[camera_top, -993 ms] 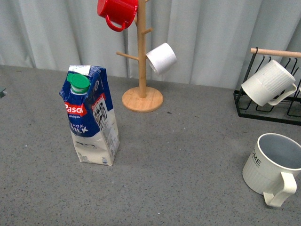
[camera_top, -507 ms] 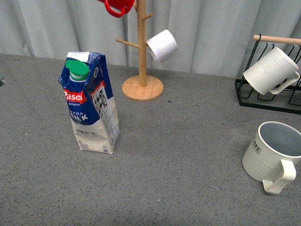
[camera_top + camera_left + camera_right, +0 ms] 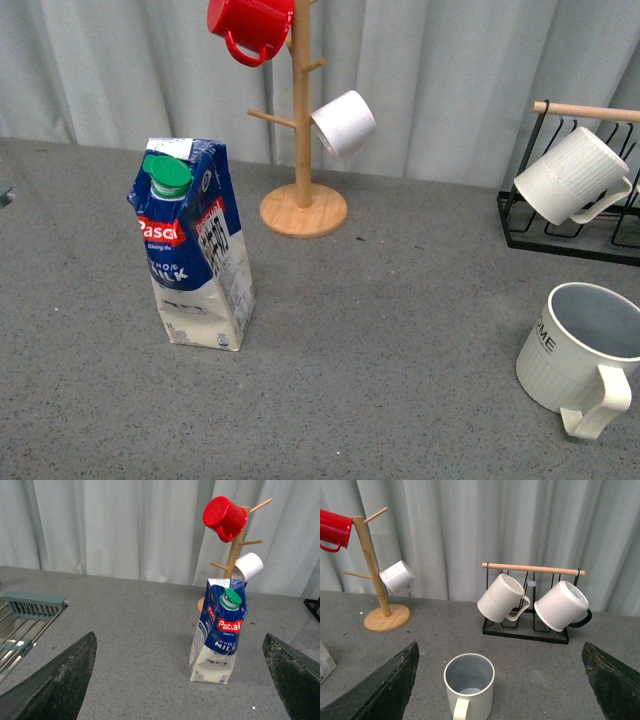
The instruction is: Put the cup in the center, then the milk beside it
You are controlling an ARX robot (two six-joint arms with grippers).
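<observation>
Grey table carries everything. Milk stands upright, long axis vertical, ahead of the left gripper and well apart from it. That gripper's jaws are spread wide, holding nothing. Cup upright, mouth up, directly ahead of the right gripper and near it, in line with the gap between its wide, empty jaws. Handle points back toward that gripper. Cup goes first; right arm judged plainly nearer, a short reach forward and down. Neither arm shows in front view. Cup's base cut off in right wrist view, one side clipped in front view. Lettering only partly legible.
</observation>
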